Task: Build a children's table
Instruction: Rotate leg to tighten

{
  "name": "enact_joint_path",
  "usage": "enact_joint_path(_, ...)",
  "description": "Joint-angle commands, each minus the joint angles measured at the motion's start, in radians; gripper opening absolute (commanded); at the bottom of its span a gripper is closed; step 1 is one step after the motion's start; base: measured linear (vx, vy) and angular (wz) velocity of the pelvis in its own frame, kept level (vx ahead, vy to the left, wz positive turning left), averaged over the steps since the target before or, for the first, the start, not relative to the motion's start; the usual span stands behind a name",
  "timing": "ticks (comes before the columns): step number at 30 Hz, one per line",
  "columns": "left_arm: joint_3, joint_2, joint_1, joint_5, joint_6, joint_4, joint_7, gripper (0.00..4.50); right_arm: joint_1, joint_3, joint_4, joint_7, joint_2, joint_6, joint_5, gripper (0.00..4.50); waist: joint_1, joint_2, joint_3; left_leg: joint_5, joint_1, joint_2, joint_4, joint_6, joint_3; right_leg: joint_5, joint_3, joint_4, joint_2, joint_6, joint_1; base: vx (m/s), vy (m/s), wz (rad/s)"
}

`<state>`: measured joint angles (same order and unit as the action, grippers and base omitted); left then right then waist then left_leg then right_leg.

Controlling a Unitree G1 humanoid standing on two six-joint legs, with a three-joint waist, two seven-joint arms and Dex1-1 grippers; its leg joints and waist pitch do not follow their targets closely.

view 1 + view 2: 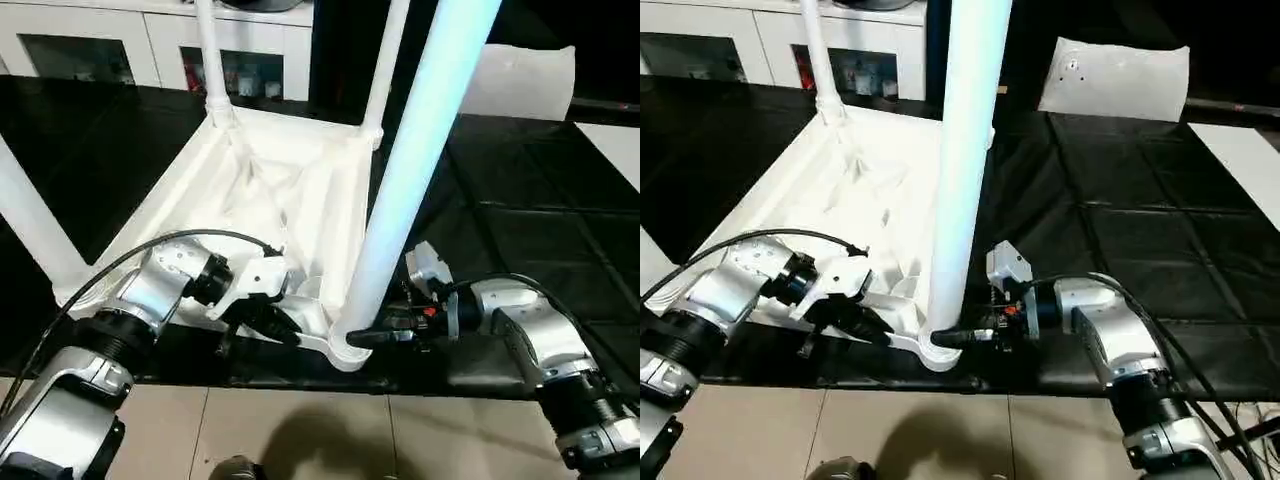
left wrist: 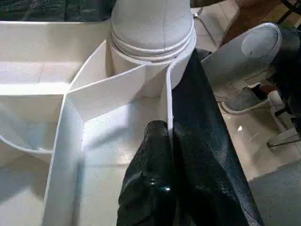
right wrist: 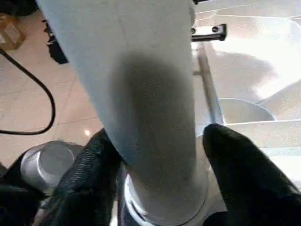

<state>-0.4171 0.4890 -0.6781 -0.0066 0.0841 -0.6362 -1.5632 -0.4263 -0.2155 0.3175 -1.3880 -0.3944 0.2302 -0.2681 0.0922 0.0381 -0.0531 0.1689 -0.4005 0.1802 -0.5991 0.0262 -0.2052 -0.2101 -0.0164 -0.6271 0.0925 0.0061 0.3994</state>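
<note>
While the white ribbed children's table lay upside down on the black mat, my left gripper pinched its near rim and my right gripper straddled the smooth near-right leg, a whitish bag far right.

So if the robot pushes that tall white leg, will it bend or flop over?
Probably not. The leg looks like a thick, stiff tube, and its base sits in the corner socket of the upside-down tabletop. Its smooth round surface might slip between the right claw fingers.
</note>
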Motion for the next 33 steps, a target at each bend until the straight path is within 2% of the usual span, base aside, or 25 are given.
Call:
enact_joint_path(1,-0.045,-0.009,-0.014,-0.002,0.024,0.017,-0.051,0.00,-0.017,-0.006,0.006,0.000,-0.002,-0.007,-0.004,2.70,-0.003,-0.005,0.068,0.209,0.041,0.054,0.073,-0.012,0.017,-0.077,0.021,0.063,0.048,-0.261,-0.031,0.000,0.000,0.00)
enact_joint_path(2,-0.047,-0.007,-0.016,-0.002,0.025,0.014,-0.051,0.00,-0.017,-0.009,0.007,-0.003,-0.001,-0.006,-0.007,2.46,-0.004,-0.006,0.067,0.217,0.041,0.054,0.074,-0.008,0.017,-0.086,0.021,0.063,0.047,-0.259,-0.031,0.000,0.000,0.00)
enact_joint_path(4,-0.050,-0.004,-0.018,-0.004,0.027,0.011,-0.051,0.00,-0.018,-0.010,0.009,-0.007,0.002,-0.005,-0.007,2.41,-0.004,-0.007,0.068,0.217,0.042,0.055,0.074,-0.004,0.017,-0.082,0.021,0.062,0.047,-0.259,-0.031,0.000,0.000,0.00)
enact_joint_path(6,-0.048,-0.004,-0.020,-0.004,0.026,0.005,-0.051,0.00,-0.015,-0.010,0.006,-0.011,0.004,0.000,-0.010,2.13,-0.004,-0.007,0.068,0.214,0.041,0.053,0.074,-0.005,0.017,-0.073,0.021,0.062,0.046,-0.260,-0.030,0.000,0.000,0.00)
enact_joint_path(9,-0.023,-0.021,-0.023,0.002,0.000,-0.004,-0.039,0.00,-0.005,-0.001,-0.007,-0.001,0.010,0.023,-0.023,2.03,-0.005,-0.009,0.068,0.209,0.041,0.053,0.074,-0.005,0.016,-0.062,0.021,0.061,0.046,-0.265,-0.032,0.000,0.000,0.00)
enact_joint_path(12,0.003,-0.049,-0.033,0.009,-0.052,-0.016,0.041,0.00,0.014,0.014,-0.040,0.034,0.024,0.067,-0.048,1.99,-0.004,-0.010,0.066,0.230,0.043,0.053,0.076,0.002,0.016,-0.085,0.021,0.064,0.045,-0.266,-0.030,0.000,0.000,0.00)
enact_joint_path(13,0.021,-0.069,-0.037,0.000,-0.081,-0.018,0.086,0.00,0.024,0.026,-0.050,0.078,0.042,0.075,-0.050,1.99,-0.004,-0.011,0.064,0.248,0.043,0.054,0.077,0.008,0.018,-0.113,0.022,0.067,0.047,-0.260,-0.029,0.000,0.000,0.00)
enact_joint_path(14,0.061,-0.123,-0.044,-0.024,-0.163,-0.014,0.208,0.00,0.041,0.053,-0.057,0.222,0.094,0.088,-0.024,1.99,-0.006,-0.012,0.060,0.272,0.047,0.055,0.081,0.027,0.017,-0.140,0.025,0.069,0.047,-0.254,-0.021,0.000,0.000,0.00)
enact_joint_path(15,0.061,-0.123,-0.044,-0.024,-0.163,-0.014,0.208,0.00,0.041,0.053,-0.057,0.222,0.094,0.088,-0.024,1.99,-0.009,-0.011,0.058,0.296,0.047,0.052,0.081,0.035,0.019,-0.172,0.025,0.073,0.049,-0.253,-0.019,0.000,0.000,0.00)
enact_joint_path(16,0.079,-0.155,-0.044,-0.036,-0.203,-0.004,0.270,0.00,0.050,0.062,-0.057,0.306,0.129,0.078,0.001,1.99,-0.013,-0.009,0.059,0.321,0.041,0.049,0.085,0.053,0.027,-0.247,0.024,0.078,0.054,-0.228,-0.027,0.000,0.000,0.00)
enact_joint_path(17,0.086,-0.169,-0.043,-0.041,-0.224,0.004,0.293,0.00,0.055,0.064,-0.059,0.339,0.146,0.070,0.011,1.98,-0.018,-0.007,0.058,0.342,0.044,0.050,0.086,0.064,0.029,-0.296,0.025,0.085,0.054,-0.205,-0.021,0.000,0.000,0.00)
enact_joint_path(19,0.092,-0.188,-0.041,-0.041,-0.243,0.012,0.330,0.00,0.058,0.069,-0.058,0.398,0.174,0.075,0.026,1.97,-0.026,-0.006,0.059,0.343,0.037,0.048,0.089,0.066,0.033,-0.313,0.024,0.086,0.054,-0.191,-0.026,0.000,0.000,0.00)
enact_joint_path(20,0.101,-0.215,-0.038,-0.039,-0.270,0.023,0.369,0.00,0.057,0.079,-0.055,0.478,0.212,0.089,0.042,1.97,-0.043,-0.005,0.060,0.328,0.033,0.047,0.090,0.066,0.034,-0.285,0.023,0.085,0.050,-0.186,-0.026,0.000,0.000,0.00)
enact_joint_path(23,0.137,-0.303,-0.050,-0.024,-0.347,0.023,0.514,0.00,0.055,0.089,-0.065,0.646,0.313,0.132,0.073,1.95,-0.062,-0.003,0.061,0.313,0.031,0.043,0.085,0.053,0.031,-0.253,0.024,0.086,0.048,-0.198,-0.025,0.000,0.000,0.00)
enact_joint_path(25,0.159,-0.369,-0.078,-0.003,-0.369,-0.012,0.654,0.00,0.048,0.085,-0.067,0.769,0.383,0.149,0.111,1.95,-0.064,-0.005,0.060,0.294,0.034,0.043,0.082,0.039,0.028,-0.243,0.027,0.091,0.046,-0.195,-0.022,0.000,0.000,0.00)
enact_joint_path(29,0.176,-0.427,-0.105,0.002,-0.392,-0.037,0.772,0.00,0.030,0.099,-0.049,0.913,0.456,0.162,0.142,1.95,-0.062,-0.010,0.063,0.256,0.034,0.040,0.081,0.027,0.027,-0.195,0.027,0.089,0.042,-0.192,-0.024,0.000,0.000,0.00)
enact_joint_path(30,0.180,-0.452,-0.115,0.011,-0.408,-0.043,0.813,0.00,0.021,0.105,-0.040,0.985,0.490,0.162,0.168,1.95,-0.061,-0.008,0.066,0.234,0.035,0.040,0.080,0.021,0.026,-0.155,0.026,0.087,0.040,-0.194,-0.028,0.000,0.000,0.00)
enact_joint_path(31,0.177,-0.456,-0.117,0.018,-0.407,-0.044,0.821,0.00,0.018,0.106,-0.036,1.003,0.495,0.162,0.177,1.95,-0.060,-0.012,0.067,0.199,0.035,0.039,0.079,0.012,0.025,-0.100,0.026,0.083,0.039,-0.201,-0.030,0.000,0.000,0.00)
enact_joint_path(33,0.164,-0.454,-0.115,0.046,-0.393,-0.043,0.820,0.00,0.016,0.117,-0.033,1.025,0.504,0.152,0.182,1.95,-0.058,-0.010,0.069,0.162,0.033,0.037,0.077,-0.012,0.023,-0.035,0.026,0.080,0.038,-0.209,-0.036,0.000,0.000,0.00)
